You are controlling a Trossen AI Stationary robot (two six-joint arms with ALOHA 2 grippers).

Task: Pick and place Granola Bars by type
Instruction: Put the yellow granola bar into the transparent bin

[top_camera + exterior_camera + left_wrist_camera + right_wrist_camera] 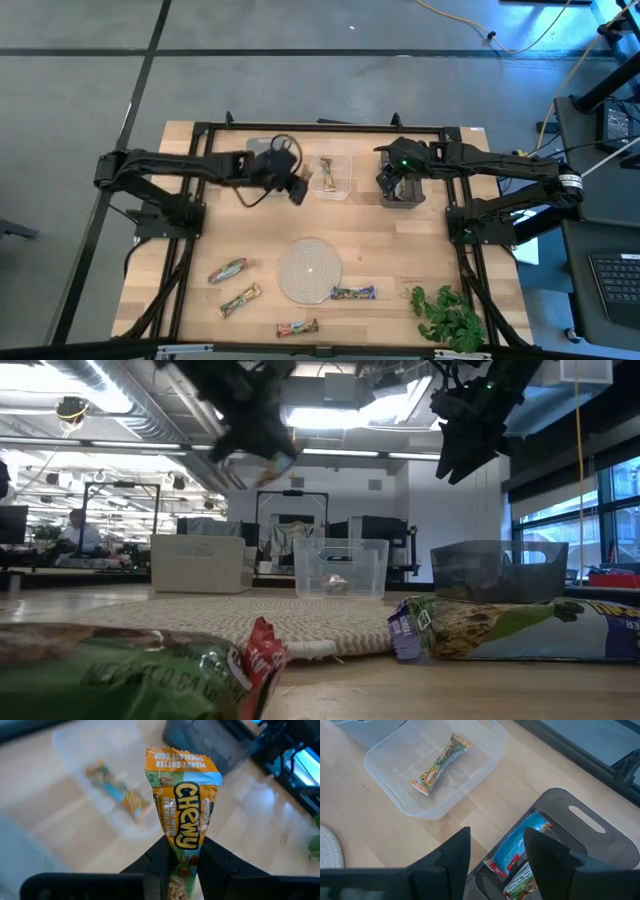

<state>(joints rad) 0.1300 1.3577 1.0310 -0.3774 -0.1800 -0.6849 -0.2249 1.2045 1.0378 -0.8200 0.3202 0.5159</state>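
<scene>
My left gripper (pixel 296 186) hangs high over the table beside the clear bin (pixel 333 176), shut on a tan-orange granola bar (pixel 182 785). One like bar (pixel 440 765) lies flat in that bin. My right gripper (pixel 497 840) is open above the dark bin (pixel 570 835), touching nothing; a blue bar (pixel 520 845) and another bar (pixel 520 885) lie inside. Several bars lie flat on the table near the front: a reddish-green one (pixel 227 270), a tan one (pixel 239 300), a reddish one (pixel 297 327) and a blue one (pixel 353 293). My left gripper pinches the tan-orange bar between its two fingers, across the wrapper's lower middle (pixel 186 832). The longer part of the bar, with its crimped end (pixel 177 757), sticks out past the fingertips. The bar is lifted clear of the table.
A round woven mat (pixel 309 270) lies at the table's middle front, with the blue bar against its right edge. A leafy plant sprig (pixel 447 315) sits at the near right corner. A pale bin (pixel 198 563) stands left of the clear bin.
</scene>
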